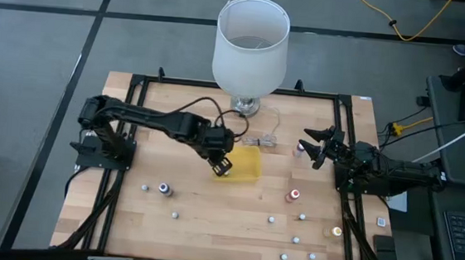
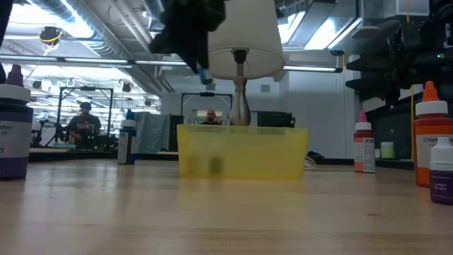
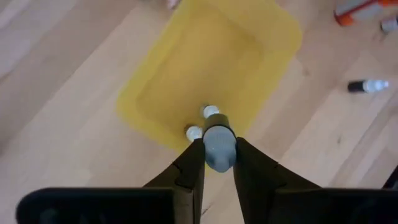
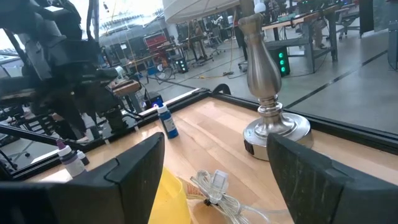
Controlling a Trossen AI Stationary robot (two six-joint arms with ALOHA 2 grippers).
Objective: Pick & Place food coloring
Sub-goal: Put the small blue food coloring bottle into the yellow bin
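left gripper (image 3: 219, 163) holds a tiny pale bottle with a grey-blue top (image 3: 219, 146), fingers narrow around it, above the flat yellow plastic tray (image 3: 205, 68); next, lower and release. right gripper (image 1: 313, 147) waits, fingers wide.

The table (image 1: 209, 219) is pale wood in planks, smooth and a little shiny. The yellow tray (image 3: 211, 62) looks like soft matt plastic, half see-through. The lamp base (image 4: 267, 93) is brushed metal with a dull shine. The lampshade (image 1: 252, 44) is white and matt.
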